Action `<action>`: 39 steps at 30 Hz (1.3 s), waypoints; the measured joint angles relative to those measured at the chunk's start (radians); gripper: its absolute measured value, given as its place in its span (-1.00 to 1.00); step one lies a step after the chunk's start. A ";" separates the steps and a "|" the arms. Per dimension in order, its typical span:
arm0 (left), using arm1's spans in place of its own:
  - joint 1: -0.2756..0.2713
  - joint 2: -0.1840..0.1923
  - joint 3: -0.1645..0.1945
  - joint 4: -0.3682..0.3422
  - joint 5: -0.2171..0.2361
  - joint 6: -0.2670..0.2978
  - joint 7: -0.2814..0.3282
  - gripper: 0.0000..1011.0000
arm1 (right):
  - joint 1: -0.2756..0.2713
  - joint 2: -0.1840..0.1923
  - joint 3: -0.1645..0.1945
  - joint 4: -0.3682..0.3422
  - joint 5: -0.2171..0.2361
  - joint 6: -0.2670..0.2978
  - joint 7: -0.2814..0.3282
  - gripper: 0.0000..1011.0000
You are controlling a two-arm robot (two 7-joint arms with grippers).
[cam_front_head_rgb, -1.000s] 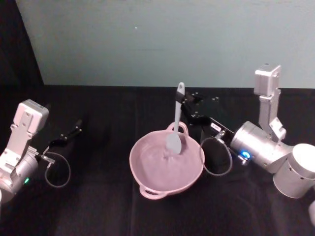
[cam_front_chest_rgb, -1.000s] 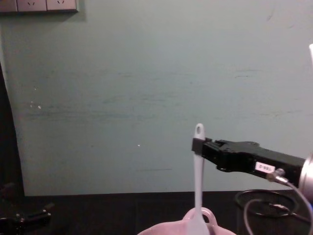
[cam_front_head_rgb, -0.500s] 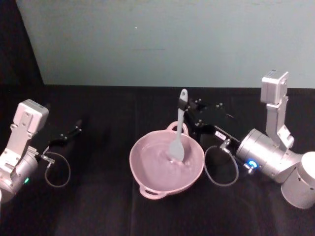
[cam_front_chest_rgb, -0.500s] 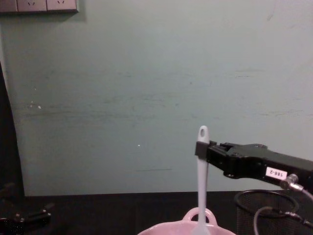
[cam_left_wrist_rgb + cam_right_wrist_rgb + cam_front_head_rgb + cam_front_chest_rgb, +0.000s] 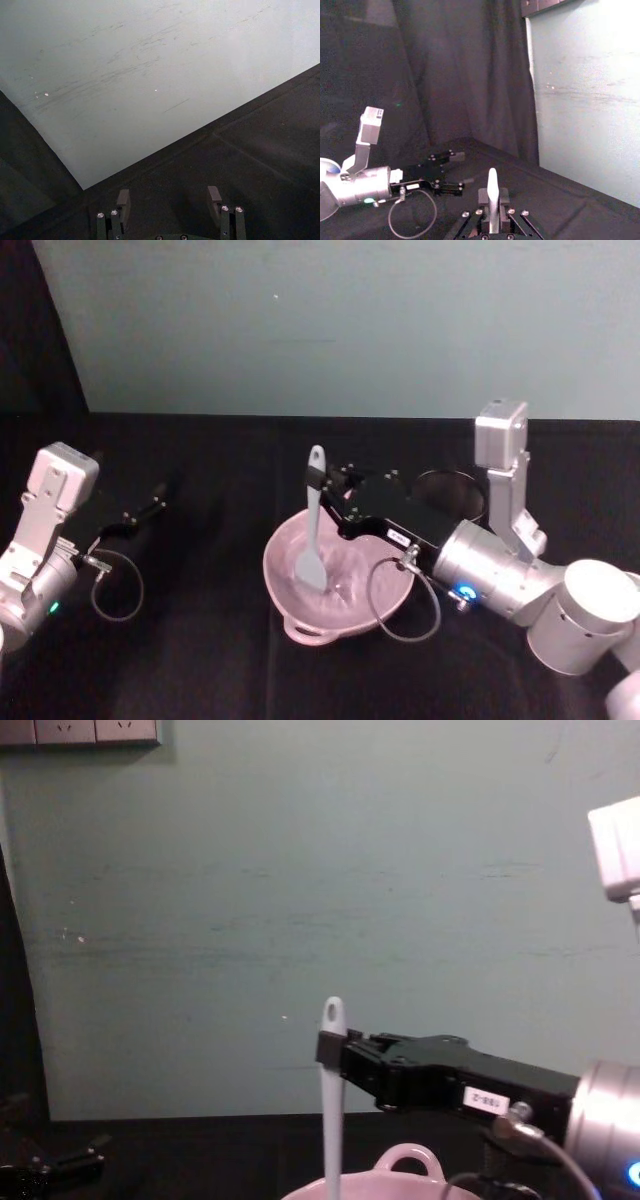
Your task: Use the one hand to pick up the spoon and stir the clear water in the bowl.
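Jaws of the right gripper are clamped on the spoon, high on the handle just under the oval hole.

Head view: the spoon is slim white plastic and near upright, with its flat head down inside the left half of the bowl. The bowl is round, pale pink and smooth, with a loop handle on the near rim. The gripper's grey cable loops across the bowl's right side. A black wire-mesh cup sits behind the right arm, partly hidden by it. The left gripper is off to the left over the black cloth, well apart from the bowl.

Left wrist view: left gripper fingers are apart, with nothing between them.

Right wrist view: the spoon tip sticks out from between the blocky jaws pinching it.

Chest view: the right gripper reaches in from the right, white label on its side. The spoon runs straight down beside the bowl's arched loop. Can't tell whether the head touches bottom.
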 joint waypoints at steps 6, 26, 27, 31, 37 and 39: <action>0.000 0.000 0.000 0.000 0.000 0.000 0.000 0.99 | 0.042 -0.035 -0.020 0.051 -0.004 -0.008 0.009 -0.77; 0.000 0.000 0.000 0.000 0.000 0.000 0.000 0.99 | 0.050 -0.004 0.053 0.086 -0.026 -0.032 -0.044 -0.77; 0.000 0.000 0.000 0.000 0.000 0.000 0.000 0.99 | 0.044 0.001 0.058 0.078 -0.026 -0.031 -0.046 -0.77; 0.000 0.000 0.000 0.000 0.000 0.000 0.000 0.99 | 0.014 0.021 0.074 0.042 -0.024 -0.023 -0.051 -0.77; 0.000 0.000 0.000 0.000 0.000 0.000 0.000 0.99 | -0.017 0.028 0.066 -0.004 -0.024 -0.013 -0.048 -0.77; 0.000 0.000 0.000 0.000 0.000 0.000 0.000 0.99 | -0.027 0.026 0.053 -0.020 -0.025 -0.010 -0.042 -0.77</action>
